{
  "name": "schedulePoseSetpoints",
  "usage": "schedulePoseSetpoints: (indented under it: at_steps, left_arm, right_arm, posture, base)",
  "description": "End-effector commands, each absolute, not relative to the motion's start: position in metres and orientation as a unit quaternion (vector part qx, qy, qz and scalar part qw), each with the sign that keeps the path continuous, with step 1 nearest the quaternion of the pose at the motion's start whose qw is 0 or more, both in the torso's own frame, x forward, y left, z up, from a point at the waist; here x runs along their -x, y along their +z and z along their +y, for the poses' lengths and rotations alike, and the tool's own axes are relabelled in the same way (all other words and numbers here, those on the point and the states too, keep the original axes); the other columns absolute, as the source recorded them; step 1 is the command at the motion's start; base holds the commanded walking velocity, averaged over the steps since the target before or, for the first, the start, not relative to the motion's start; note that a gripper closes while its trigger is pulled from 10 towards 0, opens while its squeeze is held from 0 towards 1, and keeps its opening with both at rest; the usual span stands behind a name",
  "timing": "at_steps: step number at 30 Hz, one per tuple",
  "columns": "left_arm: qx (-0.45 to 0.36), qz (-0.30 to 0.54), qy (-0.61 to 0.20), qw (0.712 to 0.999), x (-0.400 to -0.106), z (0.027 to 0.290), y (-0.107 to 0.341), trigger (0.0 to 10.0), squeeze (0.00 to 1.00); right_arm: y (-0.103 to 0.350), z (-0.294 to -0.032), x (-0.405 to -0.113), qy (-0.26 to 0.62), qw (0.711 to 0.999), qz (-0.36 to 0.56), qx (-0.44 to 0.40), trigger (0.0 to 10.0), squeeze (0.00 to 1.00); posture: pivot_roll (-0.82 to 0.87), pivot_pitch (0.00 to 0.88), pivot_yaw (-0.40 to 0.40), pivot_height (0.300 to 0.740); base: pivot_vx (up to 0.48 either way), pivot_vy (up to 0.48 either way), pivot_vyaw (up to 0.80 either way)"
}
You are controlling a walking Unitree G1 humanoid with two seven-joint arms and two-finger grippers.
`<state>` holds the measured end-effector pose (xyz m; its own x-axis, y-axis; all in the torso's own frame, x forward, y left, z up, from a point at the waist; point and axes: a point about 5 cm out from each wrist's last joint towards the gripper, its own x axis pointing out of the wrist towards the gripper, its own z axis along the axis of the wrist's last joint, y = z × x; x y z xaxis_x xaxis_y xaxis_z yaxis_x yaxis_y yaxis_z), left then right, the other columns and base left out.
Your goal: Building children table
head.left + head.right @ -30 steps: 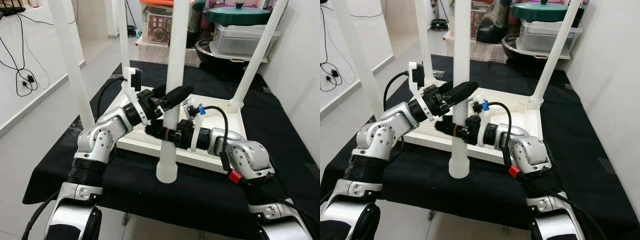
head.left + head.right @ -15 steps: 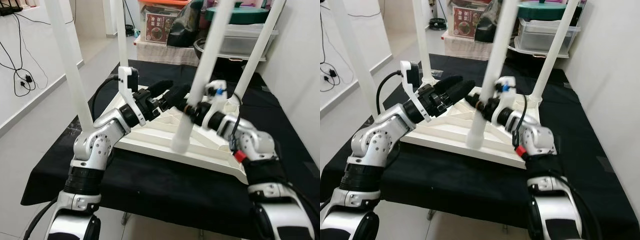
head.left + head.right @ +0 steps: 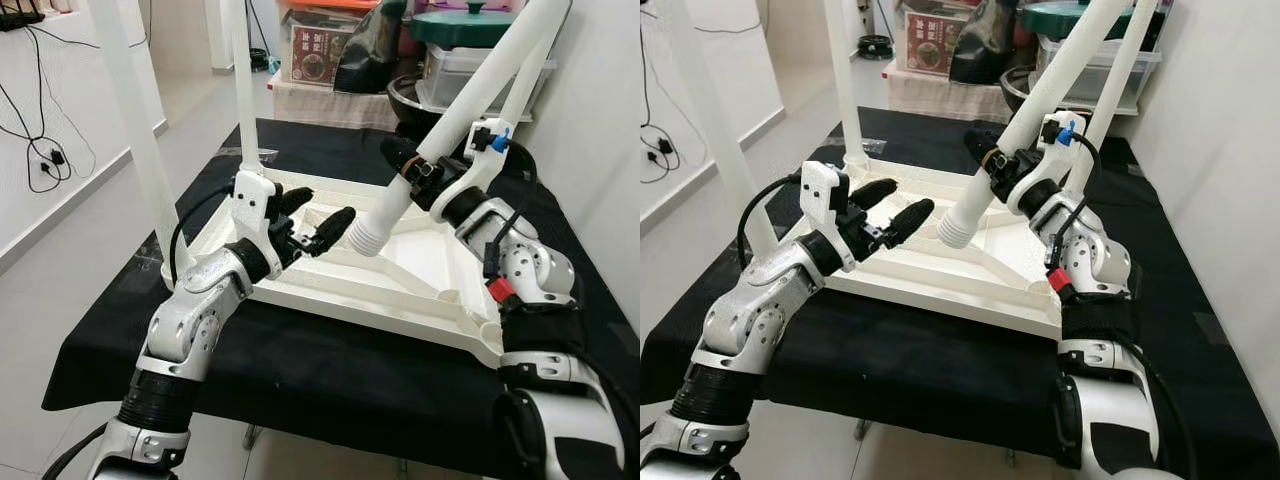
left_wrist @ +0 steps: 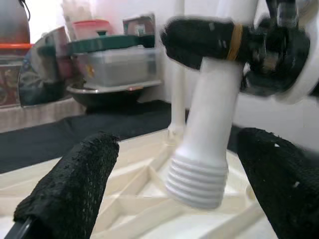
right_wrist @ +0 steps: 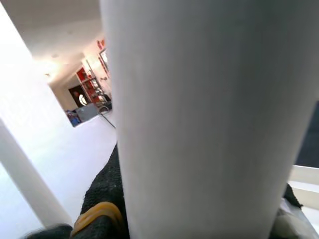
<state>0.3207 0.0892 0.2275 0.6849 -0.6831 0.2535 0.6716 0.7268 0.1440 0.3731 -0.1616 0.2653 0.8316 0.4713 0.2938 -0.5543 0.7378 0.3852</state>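
Nearest you, the black cloth-covered work surface carries the upturned white plastic children's tabletop, ribbed underside facing up. Your left gripper hovers just above that underside near its left side, the two black fingers spread wide with nothing between them.

Just beyond and to the right of it hangs the ribbed, threaded end of the loose white plastic table leg. The end sits above the middle of the tabletop, apart from it, and the leg slants up and away toward the right. Your right gripper pinches this leg a little above the threaded end, fingers pressed against the tube on either side; in the right wrist view the leg sits hard against the camera.

Three other white legs already stand upright from the tabletop: one at the near left corner, one at the far left, one at the far right.

Farther back sit a clear storage box with a green lid and a red printed carton.
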Motion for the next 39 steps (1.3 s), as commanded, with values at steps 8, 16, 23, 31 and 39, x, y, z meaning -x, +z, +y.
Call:
schedulePoseSetpoints:
  at_steps: [8,16,23,31,39]
  left_arm:
    - [-0.103,-0.115,-0.362,0.919,-0.323,0.085,0.194,10.0,0.00]
    - [-0.117,-0.104,-0.367,0.917,-0.326,0.079,0.185,10.0,0.00]
    - [-0.116,-0.108,-0.366,0.917,-0.331,0.069,0.183,10.0,0.00]
    - [-0.118,-0.123,-0.365,0.915,-0.334,0.064,0.184,0.0,0.00]
    - [-0.123,-0.123,-0.366,0.914,-0.334,0.062,0.180,0.0,0.00]
  right_arm:
    - [0.262,-0.139,-0.362,0.320,0.911,-0.097,-0.241,0.0,0.00]
    - [0.262,-0.121,-0.354,0.357,0.896,-0.097,-0.244,0.0,0.00]
    - [0.256,-0.104,-0.345,0.387,0.885,-0.084,-0.245,0.0,0.00]
    - [0.248,-0.099,-0.341,0.391,0.889,-0.075,-0.228,0.0,0.00]
    - [0.245,-0.100,-0.341,0.379,0.896,-0.071,-0.220,0.0,0.00]
  posture:
    - [0.04,0.000,-0.062,0.740]
    - [0.03,0.000,-0.061,0.740]
    - [0.03,0.000,-0.062,0.740]
    - [0.03,0.000,-0.059,0.740]
    - [0.03,0.000,-0.062,0.740]
  base:
    - [0.000,0.000,0.00]
    - [0.000,0.000,0.00]
    - [0.000,0.000,0.00]
    - [0.000,0.000,0.00]
    - [0.000,0.000,0.00]
